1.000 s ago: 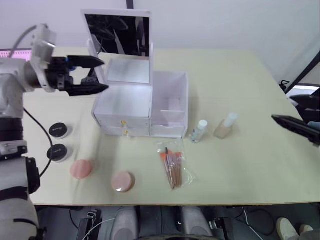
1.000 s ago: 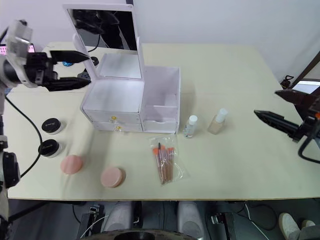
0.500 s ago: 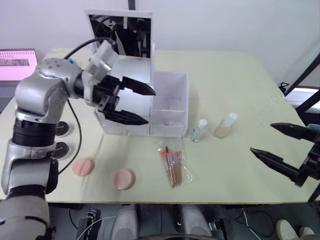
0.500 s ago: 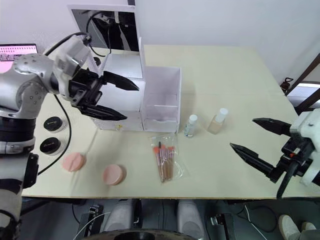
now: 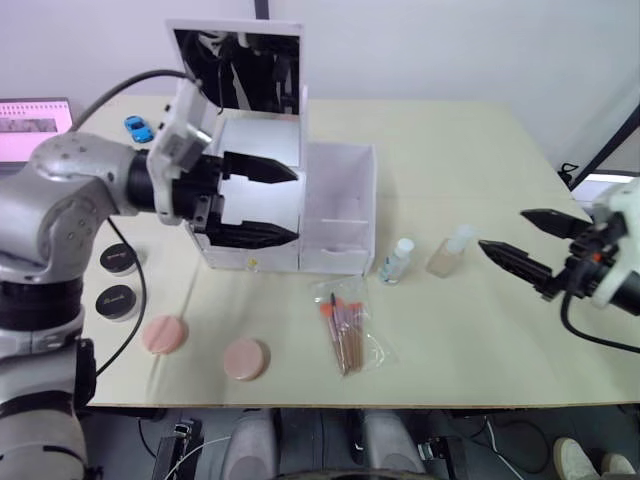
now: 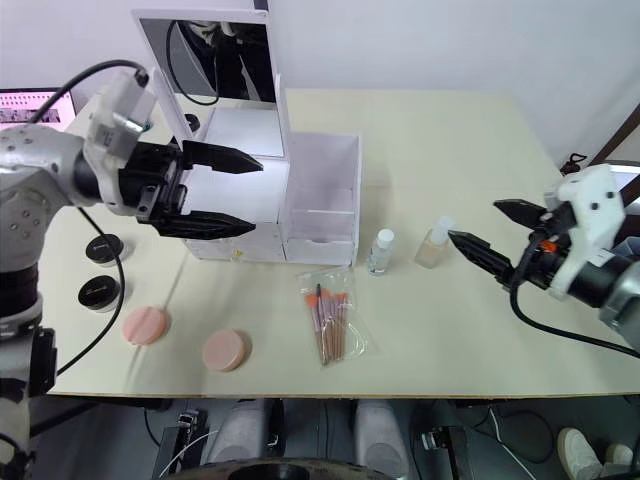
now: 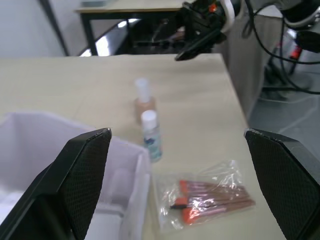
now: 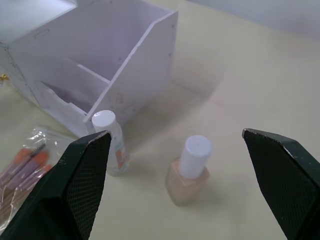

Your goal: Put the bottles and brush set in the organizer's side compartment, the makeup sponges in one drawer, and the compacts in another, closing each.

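Right gripper [image 5: 530, 245] spread wide at three o'clock of the beige bottle [image 5: 450, 252] (apart), left gripper [image 5: 275, 202] likewise released over the organizer [image 5: 335, 215].

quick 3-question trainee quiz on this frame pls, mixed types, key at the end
1. True or false: the right gripper is shut on the beige bottle.
2. How many pink makeup sponges lie on the table?
3. Which lies nearest the brush set? A) clear bottle B) black compacts C) toy car

Key: 1. False; it is open, short of the bottle. 2. Two. 3. A.
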`<move>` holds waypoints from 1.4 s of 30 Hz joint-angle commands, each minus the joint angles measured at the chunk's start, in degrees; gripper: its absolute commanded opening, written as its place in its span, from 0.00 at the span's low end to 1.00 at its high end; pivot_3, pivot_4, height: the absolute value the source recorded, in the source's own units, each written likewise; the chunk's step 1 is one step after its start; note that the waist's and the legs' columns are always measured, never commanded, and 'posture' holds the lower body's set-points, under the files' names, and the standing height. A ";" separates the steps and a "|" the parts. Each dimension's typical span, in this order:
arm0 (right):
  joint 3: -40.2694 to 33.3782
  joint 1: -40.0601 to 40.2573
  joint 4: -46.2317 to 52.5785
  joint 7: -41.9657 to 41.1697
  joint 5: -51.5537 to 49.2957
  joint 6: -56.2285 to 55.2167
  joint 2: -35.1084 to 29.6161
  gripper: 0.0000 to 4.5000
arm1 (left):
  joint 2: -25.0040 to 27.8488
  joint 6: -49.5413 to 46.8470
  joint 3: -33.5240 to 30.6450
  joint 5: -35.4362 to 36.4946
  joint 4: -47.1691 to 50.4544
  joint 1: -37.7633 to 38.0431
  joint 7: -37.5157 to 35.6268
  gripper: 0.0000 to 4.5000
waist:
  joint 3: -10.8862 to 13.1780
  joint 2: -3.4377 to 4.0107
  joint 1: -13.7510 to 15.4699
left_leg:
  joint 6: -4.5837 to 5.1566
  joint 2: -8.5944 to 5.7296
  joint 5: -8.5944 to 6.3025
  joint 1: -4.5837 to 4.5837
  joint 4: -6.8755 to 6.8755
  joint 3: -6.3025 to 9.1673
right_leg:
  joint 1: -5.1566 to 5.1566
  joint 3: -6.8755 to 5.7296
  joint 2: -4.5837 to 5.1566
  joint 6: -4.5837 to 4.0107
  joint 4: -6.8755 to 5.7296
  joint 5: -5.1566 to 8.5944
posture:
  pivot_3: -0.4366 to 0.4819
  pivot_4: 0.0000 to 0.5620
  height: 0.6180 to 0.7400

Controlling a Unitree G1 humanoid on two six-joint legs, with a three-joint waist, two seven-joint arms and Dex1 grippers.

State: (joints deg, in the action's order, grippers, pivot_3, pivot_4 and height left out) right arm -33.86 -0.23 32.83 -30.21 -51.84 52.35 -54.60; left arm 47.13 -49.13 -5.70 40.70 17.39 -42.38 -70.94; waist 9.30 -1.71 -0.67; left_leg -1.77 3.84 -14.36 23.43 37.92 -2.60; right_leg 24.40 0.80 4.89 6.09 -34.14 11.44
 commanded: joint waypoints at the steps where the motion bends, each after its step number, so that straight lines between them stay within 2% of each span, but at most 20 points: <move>1: 3.49 -3.38 -4.61 -1.68 3.56 -4.43 0.87 1.00 | 1.41 -2.69 -5.01 3.76 6.44 3.40 5.04 0.99 | 0.01 -0.01 0.01 | 0.00 -0.01 0.00 0.01 0.00 -0.01 | 0.00 0.01 0.00 0.01 0.01 0.01 | 0.48 0.27 0.86; 6: 9.55 -5.91 -9.69 -3.15 8.43 -8.55 3.19 1.00 | 1.36 -3.75 -7.22 6.64 10.49 6.69 10.46 0.99 | 0.01 -0.02 0.08 | 0.00 -0.01 0.00 0.01 0.00 0.00 | 0.00 0.02 -0.03 0.01 -0.01 0.01 | 0.48 0.27 0.86; 11: 14.06 -8.43 -15.52 -3.56 14.12 -13.43 6.11 1.00 | 1.05 -4.24 -9.46 10.81 10.80 6.88 14.09 0.99 | 0.01 -0.01 -0.07 | 0.00 0.00 0.00 -0.06 0.01 0.03 | -0.02 0.11 -0.13 -0.01 -0.05 -0.01 | 0.48 0.27 0.86; 17: 17.72 -9.76 -19.76 -4.15 18.59 -16.95 9.46 1.00 | 2.87 -2.28 -8.08 9.79 10.96 8.83 15.00 0.99 | 0.02 0.02 -0.10 | 0.01 0.00 0.00 -0.07 0.00 0.07 | -0.01 0.14 -0.20 -0.01 -0.06 -0.01 | 0.48 0.27 0.86; 23: 18.04 -9.61 -20.16 -4.18 20.05 -18.44 11.92 1.00 | 4.12 -0.22 -6.60 8.84 11.64 10.26 14.54 0.99 | 0.02 0.02 -0.05 | 0.01 0.00 0.00 -0.06 0.00 0.07 | 0.00 0.15 -0.20 -0.02 -0.06 -0.01 | 0.48 0.27 0.86; 24: 18.08 -9.38 -20.24 -4.23 20.26 -18.65 12.14 0.87 | 4.23 0.17 -6.33 8.56 11.64 10.39 14.29 1.00 | 0.02 0.02 0.02 | 0.01 0.00 0.00 -0.06 0.00 0.07 | 0.00 0.15 -0.20 -0.02 -0.06 -0.02 | 0.48 0.27 0.86; 25: 18.27 -9.22 -20.56 -4.23 20.53 -18.92 12.48 0.82 | 4.29 0.69 -5.97 8.17 11.36 10.30 14.00 1.00 | 0.02 0.02 -0.01 | 0.01 0.00 0.00 -0.06 0.00 0.07 | 0.00 0.15 -0.20 -0.02 -0.06 -0.02 | 0.48 0.27 0.86; 27: 18.89 -8.91 -21.12 -4.47 21.25 -19.49 13.13 0.63 | 4.40 1.63 -5.26 7.51 10.59 9.69 13.55 1.00 | 0.02 0.02 -0.02 | 0.00 0.00 0.00 -0.06 0.00 0.07 | 0.00 0.15 -0.20 -0.02 -0.06 -0.02 | 0.48 0.27 0.86; 31: 18.48 -9.38 -21.19 -4.63 20.68 -19.20 14.67 0.18 | 4.78 3.30 -3.94 6.44 9.12 8.25 12.33 1.00 | 0.03 0.04 -0.04 | 0.00 0.00 0.00 -0.06 0.00 0.07 | 0.00 0.15 -0.20 -0.02 -0.06 -0.02 | 0.48 0.27 0.86; 38: 17.47 -9.34 -19.53 -4.67 20.77 -19.09 14.76 0.17 | 4.36 5.87 -1.67 4.11 5.78 6.01 10.57 1.00 | 0.03 0.06 -0.09 | 0.00 0.00 0.00 -0.07 0.00 0.07 | 0.00 0.15 -0.21 -0.02 -0.06 -0.02 | 0.48 0.27 0.86; 42: 14.49 -11.06 -17.44 -5.60 17.96 -18.12 13.44 0.17 | 3.57 7.08 -1.17 3.44 4.31 5.33 10.69 1.00 | 0.08 0.12 -0.04 | 0.00 0.00 0.00 -0.04 -0.02 0.07 | 0.03 0.15 -0.20 -0.02 -0.05 -0.01 | 0.48 0.27 0.86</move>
State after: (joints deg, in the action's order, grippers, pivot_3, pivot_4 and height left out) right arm -15.60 -9.15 11.75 -35.13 -31.76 34.69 -39.72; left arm 50.88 -43.47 -6.11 44.47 21.81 -35.98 -60.05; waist 9.38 -1.59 -0.71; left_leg -1.76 3.84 -14.37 23.39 37.91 -2.54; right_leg 24.42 0.96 4.69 6.07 -34.19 11.42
